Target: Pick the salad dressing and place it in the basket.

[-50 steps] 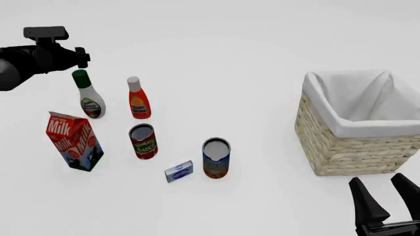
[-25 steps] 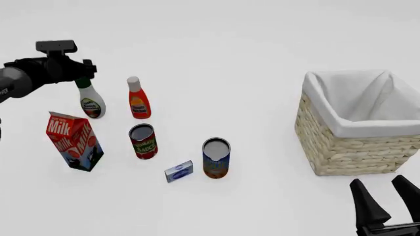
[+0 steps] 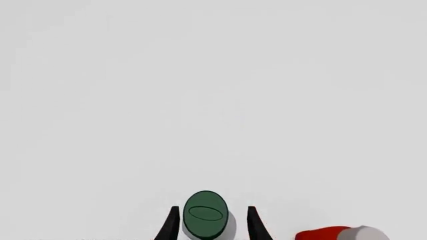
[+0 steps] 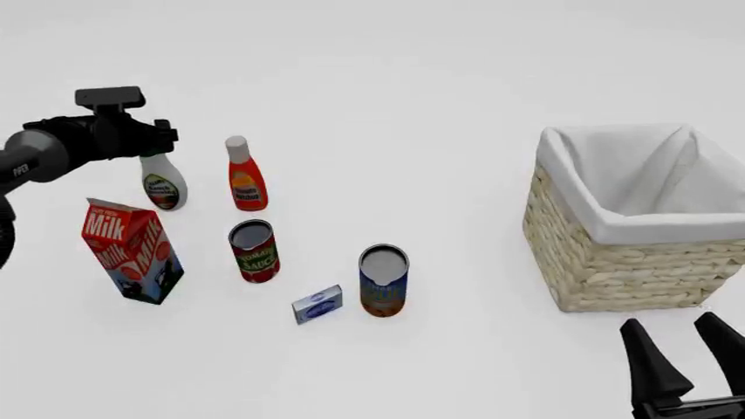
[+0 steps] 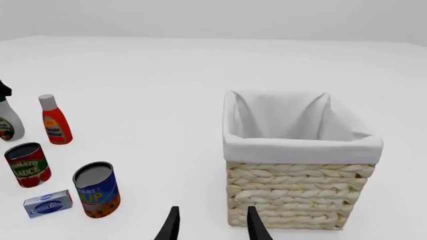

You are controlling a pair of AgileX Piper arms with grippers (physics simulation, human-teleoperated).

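The salad dressing [image 4: 160,185], a white bottle with a green-and-red label, stands at the far left of the table. My left gripper [image 4: 152,141] is over its top and hides the cap in the front view. In the left wrist view the dark green cap [image 3: 205,214] sits between my open left gripper's [image 3: 212,209] fingers, with a small gap on each side. The wicker basket [image 4: 629,262] with its white lining stands at the right, and also shows in the right wrist view [image 5: 297,187]. My right gripper [image 4: 689,349] is open and empty, near the basket's front corner [image 5: 212,220].
A red bottle with a white cap [image 4: 244,175] stands just right of the salad dressing. A milk carton [image 4: 131,250], a tomato sauce can [image 4: 254,250], a blue-and-orange can [image 4: 383,279] and a small blue box [image 4: 317,304] stand nearer to me.
My left gripper has moved right and down, from beside the bottle's top to around its cap. The right arm has not moved.
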